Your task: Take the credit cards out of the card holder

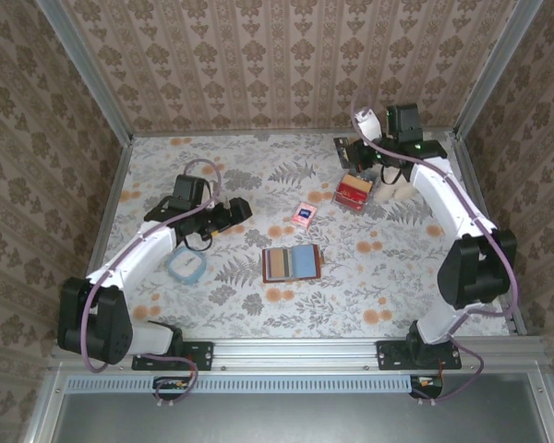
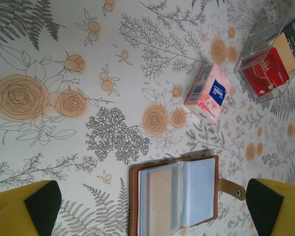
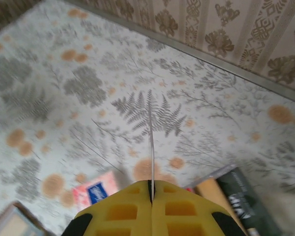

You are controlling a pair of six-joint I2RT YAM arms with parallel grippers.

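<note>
The brown card holder [image 1: 291,264] lies open on the floral table, its clear sleeves up, one holding a tan card [image 2: 163,199]. My left gripper [image 1: 240,210] hovers to the holder's upper left. In the left wrist view it [image 2: 153,202] is open, with its yellow fingers [image 2: 37,209] wide apart on either side of the holder [image 2: 196,189] and nothing between them. My right gripper [image 1: 349,155] is at the back right, above the clear box. It [image 3: 151,184] is shut on a thin credit card [image 3: 151,140] seen edge-on.
A clear box [image 1: 355,193] with red cards [image 2: 266,70] stands at the back right. A pink tissue pack [image 1: 303,214] lies between it and the holder. A pale blue tape ring [image 1: 186,265] lies left of the holder, under the left arm. Metal rails edge the table.
</note>
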